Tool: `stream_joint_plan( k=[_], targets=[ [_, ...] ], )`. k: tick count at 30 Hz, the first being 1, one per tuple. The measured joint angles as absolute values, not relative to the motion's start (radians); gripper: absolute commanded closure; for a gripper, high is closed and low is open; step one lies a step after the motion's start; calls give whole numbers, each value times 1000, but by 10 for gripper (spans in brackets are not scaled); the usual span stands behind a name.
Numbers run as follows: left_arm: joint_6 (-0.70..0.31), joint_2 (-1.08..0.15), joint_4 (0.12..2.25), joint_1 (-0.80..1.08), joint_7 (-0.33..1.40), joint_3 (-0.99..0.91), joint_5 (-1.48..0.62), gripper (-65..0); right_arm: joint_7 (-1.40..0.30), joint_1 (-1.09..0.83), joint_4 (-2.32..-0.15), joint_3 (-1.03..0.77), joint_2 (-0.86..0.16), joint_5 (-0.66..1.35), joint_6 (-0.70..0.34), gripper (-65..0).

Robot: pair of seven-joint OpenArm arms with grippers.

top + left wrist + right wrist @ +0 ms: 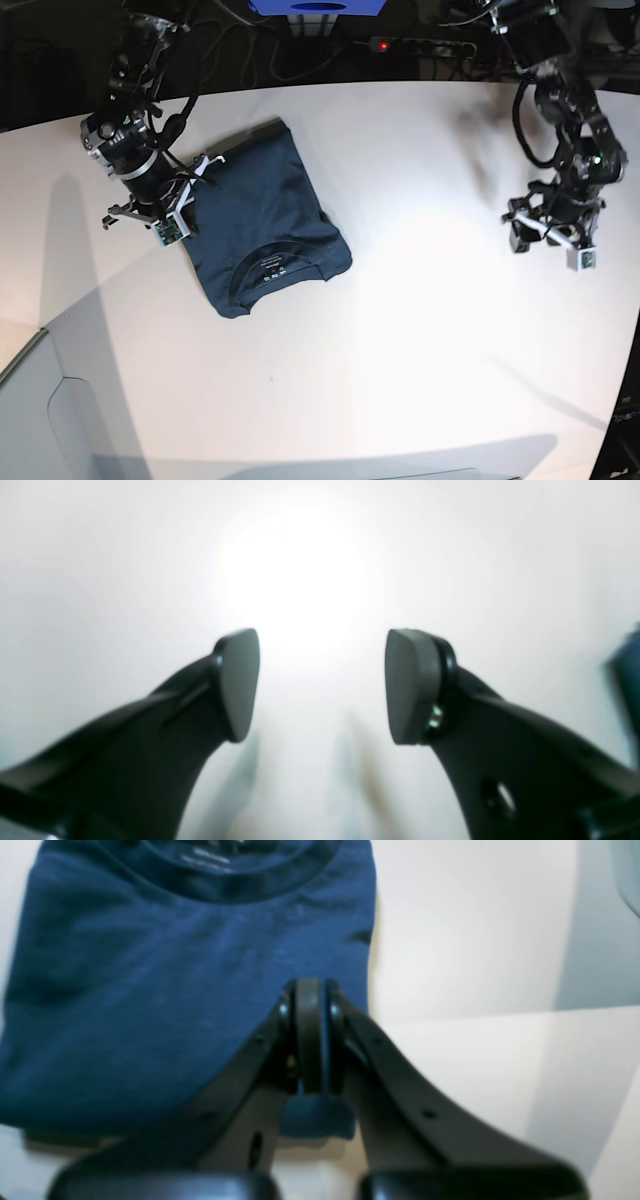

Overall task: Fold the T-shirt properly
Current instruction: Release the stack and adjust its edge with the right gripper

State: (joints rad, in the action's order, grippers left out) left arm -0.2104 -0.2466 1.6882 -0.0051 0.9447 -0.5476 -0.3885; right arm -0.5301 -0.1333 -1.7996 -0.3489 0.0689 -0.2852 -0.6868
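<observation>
The T-shirt [262, 236] lies in the left half of the base view, on the white desk [420, 330], already gathered into a compact, roughly rectangular packet with the sleeves tucked out of sight and the round collar and its printed label facing up at the near end. In the right wrist view its edges look fairly straight, with a strip of a lower layer peeking out along the bottom edge. Judging from this, the folding looks essentially done; what may remain is only a last tidy of that edge and pulling the arms clear. The right gripper [310, 1040] sits at the packet's far end, at the upper left of the base view, its jaws pressed together with no cloth visibly between them; whether the tips touch the fabric I cannot tell. The left gripper [322, 685] hangs well apart from the shirt, at the right edge of the base view, over bare desk, its jaws wide apart and holding nothing.
</observation>
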Motion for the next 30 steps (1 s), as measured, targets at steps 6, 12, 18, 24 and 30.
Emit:
stream_joint_plan(
  k=[6, 12, 18, 24, 30],
  targets=[
    [-212, -245, 1692, 98, 943, -667, -388, -381, -532, -154, -1745, -348, 22, -290, -687, -1],
    [-214, -244, 1692, 154, 938, -773, -392, -381, -504, -234, -1699, -323, 25, -283, -687, -1],
    [-214, -237, 1691, 181, 940, -847, -393, -381, -376, -307, -1687, -319, 25, -268, -686, -1],
    [-214, -238, 1691, 181, 940, -918, -393, -381, -342, -353, -1691, -319, 25, -260, -684, -1],
    [-214, -236, 1694, 231, 942, -928, -392, -381, -352, -394, -1713, -320, 25, -215, -684, 0]
  ],
)
